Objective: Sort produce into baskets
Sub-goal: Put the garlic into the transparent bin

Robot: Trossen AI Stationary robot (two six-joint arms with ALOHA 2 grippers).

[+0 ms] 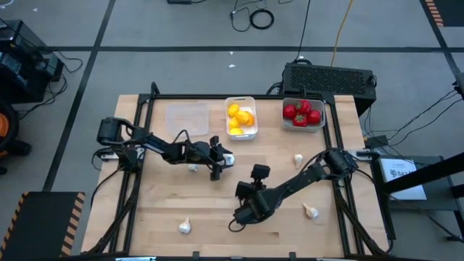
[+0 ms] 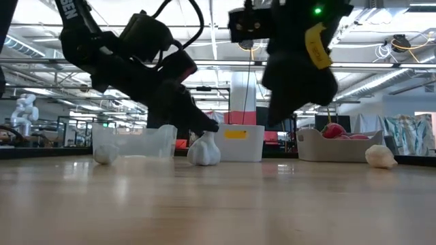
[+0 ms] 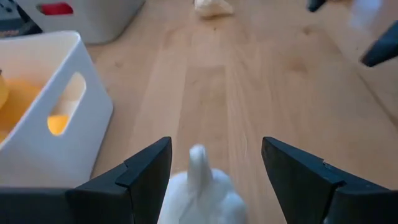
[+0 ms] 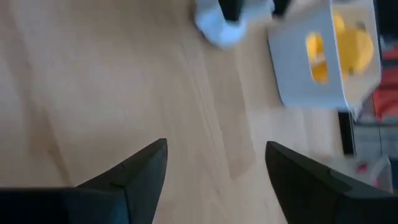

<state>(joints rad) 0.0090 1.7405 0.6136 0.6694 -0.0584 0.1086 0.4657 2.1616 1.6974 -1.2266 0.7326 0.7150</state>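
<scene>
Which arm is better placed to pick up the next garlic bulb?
Left. The left claw is open with a garlic bulb already between its fingers, near the lemon tray. The right claw is open over bare table.

My left arm reaches in low across the table, and my left gripper (image 3: 214, 168) has its fingers spread wide apart. My right arm bends toward the middle, and my right gripper (image 4: 214, 171) is spread wide too, holding nothing.
</scene>
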